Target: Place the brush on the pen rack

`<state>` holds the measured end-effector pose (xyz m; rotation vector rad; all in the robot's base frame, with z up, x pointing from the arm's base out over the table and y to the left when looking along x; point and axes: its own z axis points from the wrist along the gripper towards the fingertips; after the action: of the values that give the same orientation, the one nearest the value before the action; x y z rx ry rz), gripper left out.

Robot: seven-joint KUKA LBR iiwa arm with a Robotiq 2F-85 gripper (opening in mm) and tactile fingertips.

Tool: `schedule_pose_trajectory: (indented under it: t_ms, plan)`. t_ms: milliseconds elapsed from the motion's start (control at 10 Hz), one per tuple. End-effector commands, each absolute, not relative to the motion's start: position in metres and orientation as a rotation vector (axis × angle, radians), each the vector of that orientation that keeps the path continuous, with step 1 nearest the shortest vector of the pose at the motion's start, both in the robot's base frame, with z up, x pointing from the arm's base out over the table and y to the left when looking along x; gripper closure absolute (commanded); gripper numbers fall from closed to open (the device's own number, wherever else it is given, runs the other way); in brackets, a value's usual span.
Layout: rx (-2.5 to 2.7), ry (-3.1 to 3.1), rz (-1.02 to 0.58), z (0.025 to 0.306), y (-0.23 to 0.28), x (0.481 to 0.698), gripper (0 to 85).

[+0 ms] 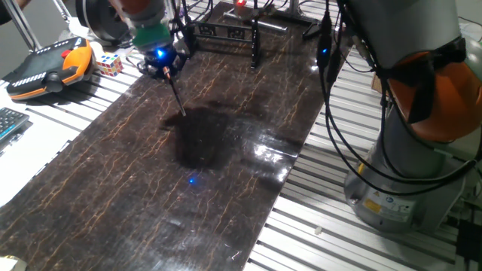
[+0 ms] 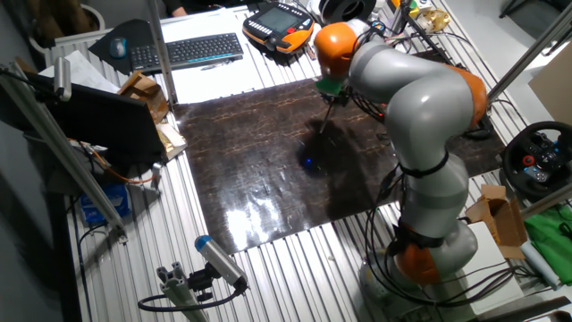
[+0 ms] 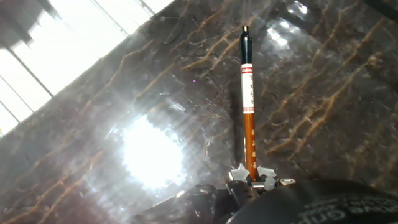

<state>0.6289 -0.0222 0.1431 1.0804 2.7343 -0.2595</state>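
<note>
My gripper (image 1: 166,69) is shut on the brush (image 1: 176,94), which hangs tip down over the far left part of the dark marbled mat (image 1: 241,188). In the hand view the brush (image 3: 250,112) runs away from the fingertips (image 3: 239,174): an orange-brown shaft, then a white section, then a black tip, above the glossy mat. The pen rack (image 1: 226,32), a low black frame with pale marks on its bar, stands at the mat's far edge, behind and to the right of the gripper. In the other fixed view the gripper (image 2: 330,92) holds the brush (image 2: 323,116); I cannot make out the rack there.
An orange and black teach pendant (image 1: 53,68), a colour cube (image 1: 108,64) and a keyboard (image 1: 9,124) lie left of the mat. The arm's base (image 1: 407,165) and cables stand to the right. Slatted aluminium table surface surrounds the mat.
</note>
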Motion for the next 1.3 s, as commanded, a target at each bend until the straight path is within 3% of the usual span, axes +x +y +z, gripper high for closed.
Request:
schedule_pose_trajectory:
  t_ms: [0,1200]
  plan:
    - [1.092,2.733,-0.262,0.1479,-0.0223,0.6255,84.0]
    - [1.381,2.481,-0.284,0.1507,-0.0146,0.6214,84.0]
